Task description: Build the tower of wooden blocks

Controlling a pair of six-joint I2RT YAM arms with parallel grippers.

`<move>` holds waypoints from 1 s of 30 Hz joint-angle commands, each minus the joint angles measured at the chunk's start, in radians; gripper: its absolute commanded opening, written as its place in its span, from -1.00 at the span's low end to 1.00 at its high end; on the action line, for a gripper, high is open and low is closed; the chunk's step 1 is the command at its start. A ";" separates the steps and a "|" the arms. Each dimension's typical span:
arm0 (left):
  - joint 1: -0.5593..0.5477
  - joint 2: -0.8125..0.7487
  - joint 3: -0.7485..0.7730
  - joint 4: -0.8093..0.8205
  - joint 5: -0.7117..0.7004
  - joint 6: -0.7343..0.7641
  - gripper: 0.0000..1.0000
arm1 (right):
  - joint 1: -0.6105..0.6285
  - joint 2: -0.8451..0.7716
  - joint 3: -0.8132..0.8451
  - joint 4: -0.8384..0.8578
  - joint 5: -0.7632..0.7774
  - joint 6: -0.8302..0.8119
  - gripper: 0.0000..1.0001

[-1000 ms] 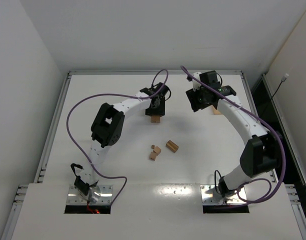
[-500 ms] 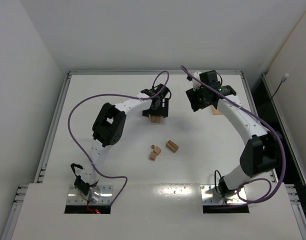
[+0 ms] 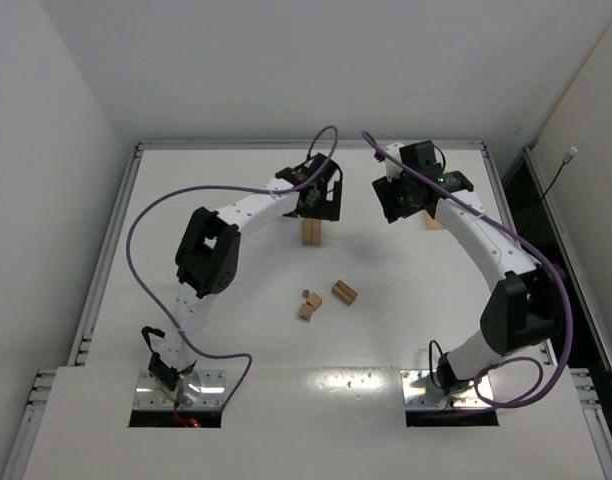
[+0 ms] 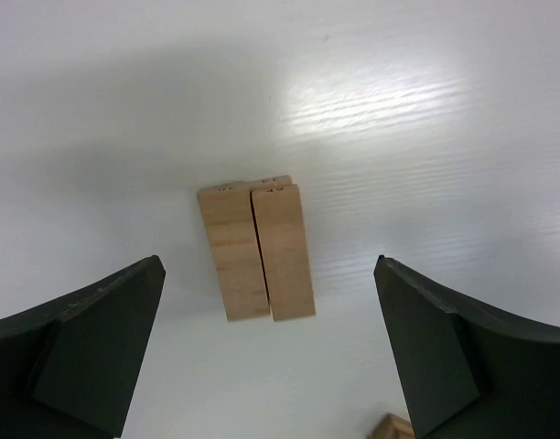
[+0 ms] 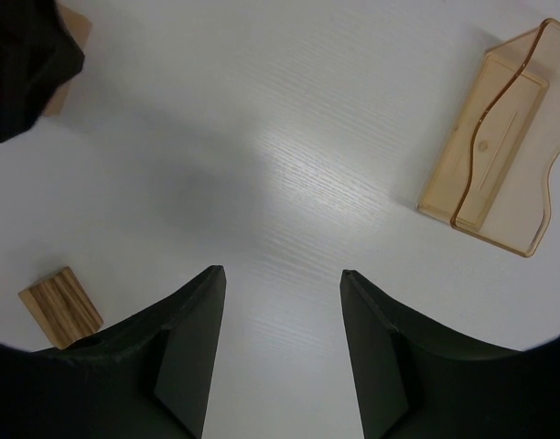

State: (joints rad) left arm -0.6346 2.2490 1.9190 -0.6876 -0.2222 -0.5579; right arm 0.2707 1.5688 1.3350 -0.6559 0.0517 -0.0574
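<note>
Two planks (image 4: 257,251) flush as a base
Left gripper (image 4: 268,261) hangs wide open above, empty (right gripper (image 5: 281,272) looks empty too, jaws apart); flush pairing likely gives steady footing.

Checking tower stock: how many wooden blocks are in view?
More than 6: two planks side by side toward the far edge; a bundle of planks and three small cubes mid-table. Others may be hidden.

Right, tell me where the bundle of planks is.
In the top view the bundle of planks lies near the middle, just right of the small cubes and below-right of the paired planks.
</note>
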 commanded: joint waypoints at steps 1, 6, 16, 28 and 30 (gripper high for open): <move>-0.010 -0.215 0.067 0.048 -0.037 0.029 1.00 | -0.004 -0.067 0.000 0.041 0.034 -0.027 0.01; -0.010 -0.385 0.058 0.048 -0.083 0.098 1.00 | -0.013 -0.220 -0.120 0.032 -0.169 -0.192 0.06; 0.258 -0.732 -0.316 0.050 -0.131 0.247 1.00 | 0.134 -0.196 -0.106 -0.309 -0.757 -0.599 0.32; 0.665 -0.811 -0.570 -0.020 0.089 0.221 1.00 | 0.381 0.034 0.033 -0.285 -0.650 -0.701 0.24; 0.665 -0.825 -0.616 -0.009 0.051 0.184 1.00 | 0.390 0.117 0.069 -0.297 -0.632 -0.553 0.27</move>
State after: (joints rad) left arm 0.0204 1.4857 1.3449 -0.7059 -0.1837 -0.3325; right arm 0.6548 1.6073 1.3193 -0.9512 -0.6056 -0.7708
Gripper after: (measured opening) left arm 0.996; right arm 0.631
